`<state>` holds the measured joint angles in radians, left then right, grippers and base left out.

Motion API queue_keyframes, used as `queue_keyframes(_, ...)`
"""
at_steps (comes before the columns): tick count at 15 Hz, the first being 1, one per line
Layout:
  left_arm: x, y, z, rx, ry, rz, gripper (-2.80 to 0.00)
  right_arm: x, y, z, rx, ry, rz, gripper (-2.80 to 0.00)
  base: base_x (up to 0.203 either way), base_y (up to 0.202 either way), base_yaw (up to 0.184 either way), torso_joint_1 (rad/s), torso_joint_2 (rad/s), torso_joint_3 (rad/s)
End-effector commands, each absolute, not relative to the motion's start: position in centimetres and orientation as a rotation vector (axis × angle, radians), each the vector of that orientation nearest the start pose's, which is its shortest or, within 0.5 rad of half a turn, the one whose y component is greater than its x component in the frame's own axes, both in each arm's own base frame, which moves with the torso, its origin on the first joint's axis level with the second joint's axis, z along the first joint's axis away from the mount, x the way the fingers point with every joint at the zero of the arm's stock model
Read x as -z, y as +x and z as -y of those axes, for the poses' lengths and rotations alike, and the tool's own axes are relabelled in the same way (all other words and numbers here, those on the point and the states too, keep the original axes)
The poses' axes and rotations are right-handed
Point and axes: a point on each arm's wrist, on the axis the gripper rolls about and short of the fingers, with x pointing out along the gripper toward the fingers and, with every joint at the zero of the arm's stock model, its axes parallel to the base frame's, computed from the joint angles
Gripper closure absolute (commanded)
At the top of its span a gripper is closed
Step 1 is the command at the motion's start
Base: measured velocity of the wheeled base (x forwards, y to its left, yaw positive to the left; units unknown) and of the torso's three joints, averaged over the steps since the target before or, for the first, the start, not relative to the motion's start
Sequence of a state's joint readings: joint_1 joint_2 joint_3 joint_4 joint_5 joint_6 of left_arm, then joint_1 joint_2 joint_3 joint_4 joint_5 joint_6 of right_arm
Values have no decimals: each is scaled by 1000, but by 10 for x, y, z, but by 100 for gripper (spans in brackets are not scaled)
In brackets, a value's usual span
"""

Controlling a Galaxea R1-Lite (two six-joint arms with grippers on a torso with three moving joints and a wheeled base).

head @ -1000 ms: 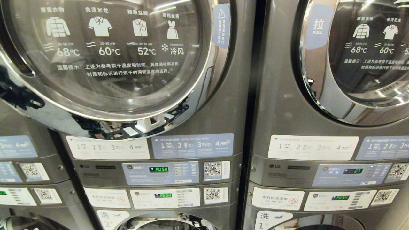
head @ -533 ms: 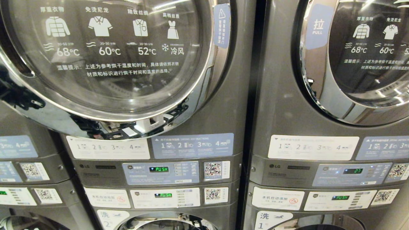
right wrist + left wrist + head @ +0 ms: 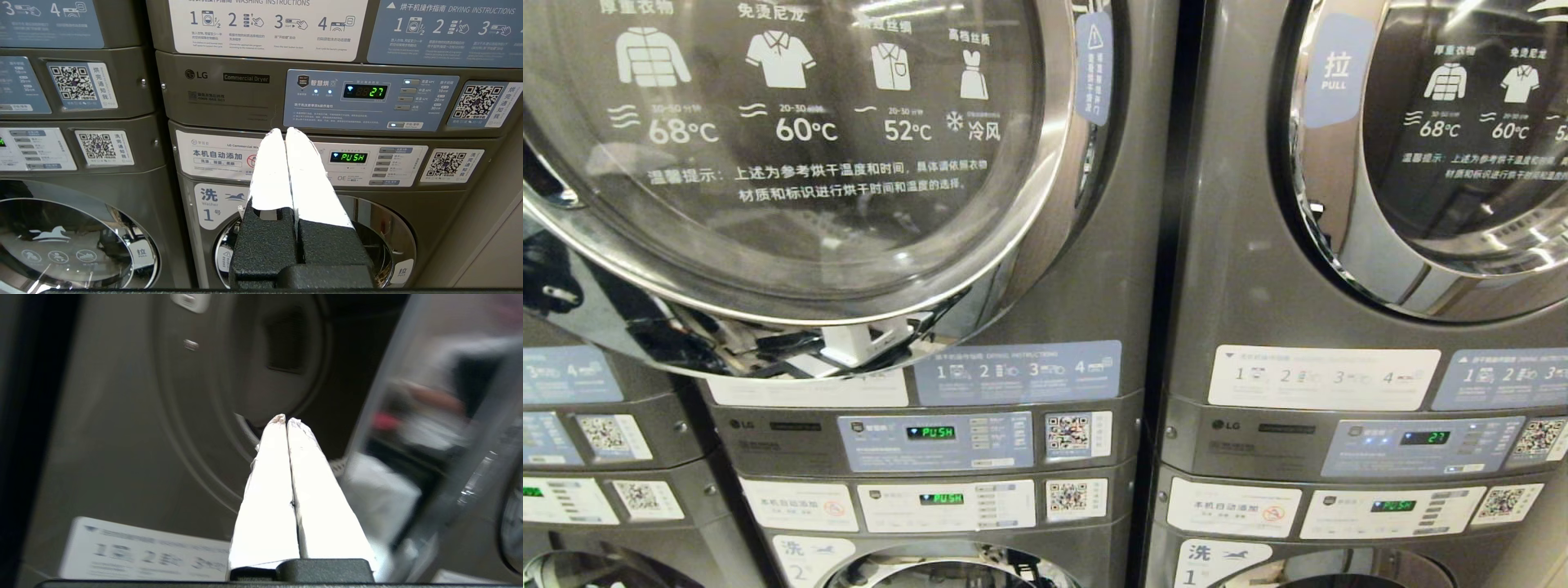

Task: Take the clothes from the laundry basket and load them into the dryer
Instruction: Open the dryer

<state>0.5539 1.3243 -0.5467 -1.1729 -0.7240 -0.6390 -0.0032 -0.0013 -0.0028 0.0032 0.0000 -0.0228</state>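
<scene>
To your right stands a neighbouring machine point(image 3: 1258, 269), its round door point(image 3: 1445, 163) shut and a "PULL" label point(image 3: 1335, 69) on the rim. Below it, white instruction stickers point(image 3: 1323, 377) sit above a control panel whose display point(image 3: 1424, 438) reads 27. QR code stickers point(image 3: 1068, 433) sit beside the panels, and washer doors point(image 3: 77, 241) lie lower down.

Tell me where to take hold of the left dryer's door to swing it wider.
Take the chrome rim at its free left edge, hooking from behind. It stands ajar there, probably hinged on the right, and the shut left gripper sits in that gap.
</scene>
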Motion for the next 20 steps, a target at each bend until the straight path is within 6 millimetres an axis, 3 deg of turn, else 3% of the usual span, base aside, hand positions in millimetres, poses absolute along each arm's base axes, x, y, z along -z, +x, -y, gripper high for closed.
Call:
queue_keyframes(1,-266,146,-69,304,-357,295,0,-76,-23,0,3,-25,3,0,0,0,0,0,0,0)
queue_keyframes(7,-261,86,-21,436,-349,304,0,-76,-23,0,3,-23,5,0,0,0,0,0,0,0)
queue_keyframes(15,-242,-2,18,546,-339,249,0,-76,-23,0,3,-23,5,0,0,0,0,0,0,0)
queue_keyframes(20,-236,-12,24,606,-318,221,0,-76,-23,0,4,-21,3,0,0,0,0,0,0,0)
